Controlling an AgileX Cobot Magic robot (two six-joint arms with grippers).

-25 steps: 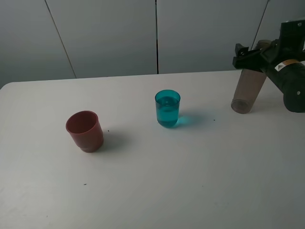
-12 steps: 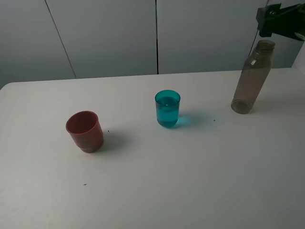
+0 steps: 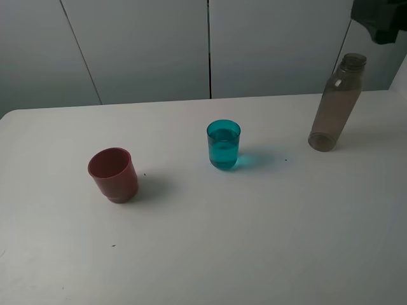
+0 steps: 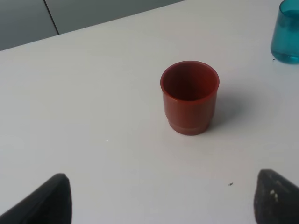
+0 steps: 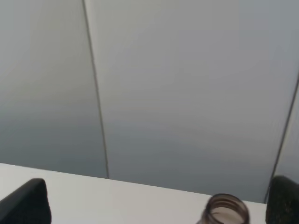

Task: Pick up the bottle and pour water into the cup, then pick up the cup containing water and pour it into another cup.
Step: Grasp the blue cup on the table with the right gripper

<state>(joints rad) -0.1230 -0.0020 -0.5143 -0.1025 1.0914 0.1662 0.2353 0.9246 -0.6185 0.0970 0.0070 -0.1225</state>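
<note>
The smoky grey-brown bottle (image 3: 335, 105) stands upright on the table at the far right, free of any grip. Its open neck (image 5: 226, 211) shows in the right wrist view. My right gripper (image 3: 379, 19) hangs above the bottle at the frame's top corner; its fingers (image 5: 25, 201) stand wide apart and empty. The teal cup (image 3: 223, 145) stands mid-table with water in it and also shows in the left wrist view (image 4: 287, 32). The dull-red cup (image 3: 113, 175) stands to the left, upright and empty (image 4: 189, 98). My left gripper (image 4: 161, 205) is open and empty, set back from the red cup.
The white table (image 3: 254, 241) runs back to a grey panelled wall (image 3: 146, 44). The bottle stands close to the table's far right edge.
My right gripper, which was around the bottle's upper part, has let go and risen up above it. The bottle stays standing where it was set. Both cups are unmoved.
</note>
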